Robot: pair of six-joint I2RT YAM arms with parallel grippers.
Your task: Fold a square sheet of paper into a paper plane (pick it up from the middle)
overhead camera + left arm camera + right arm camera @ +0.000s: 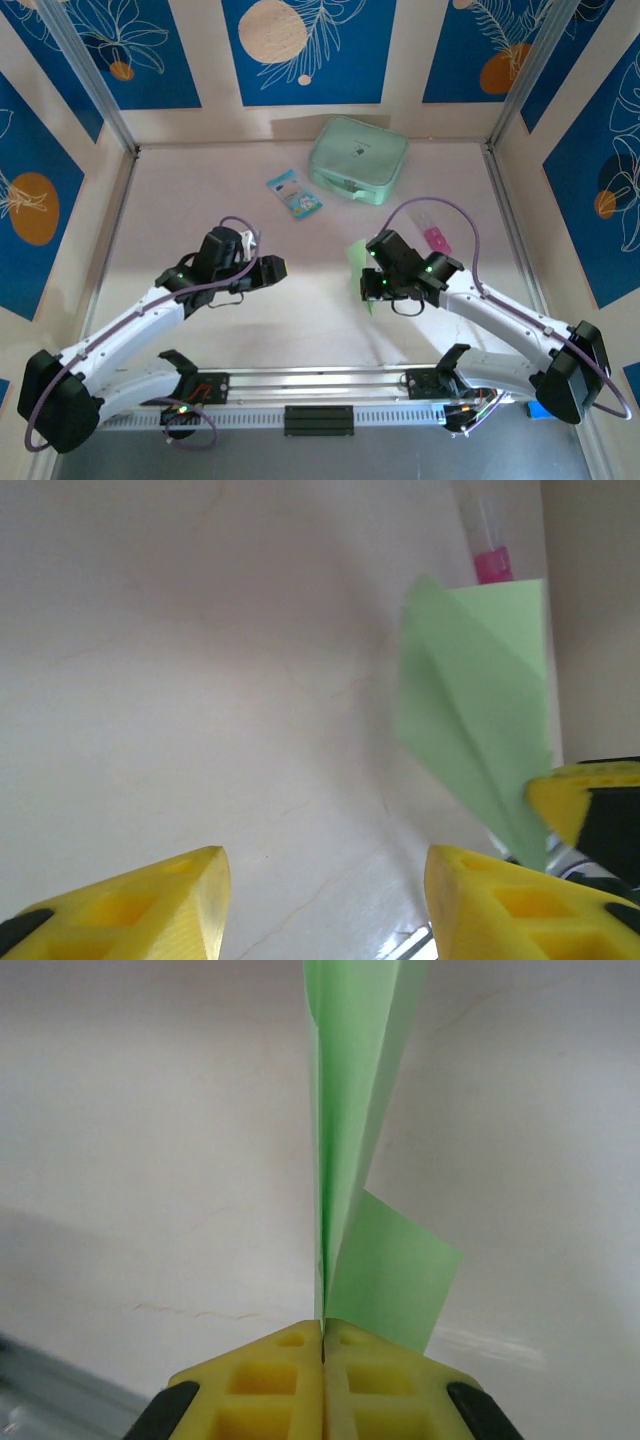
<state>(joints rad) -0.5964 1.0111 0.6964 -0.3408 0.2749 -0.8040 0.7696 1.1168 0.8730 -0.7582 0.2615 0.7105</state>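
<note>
- While the left end effector [325,895] hangs spread and empty over the bench [200,190], it touches nothing.
- The right end effector [322,1332], pressed together, pinches the paper plane [355,1110] upright.
- Light, limp and easily crumpled, it probably suits a gentle pinch along its centre crease.

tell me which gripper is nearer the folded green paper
Right. The right gripper is shut on the folded green paper, pinching one end. The left gripper stands open across a stretch of bare table from it, not touching.
</note>
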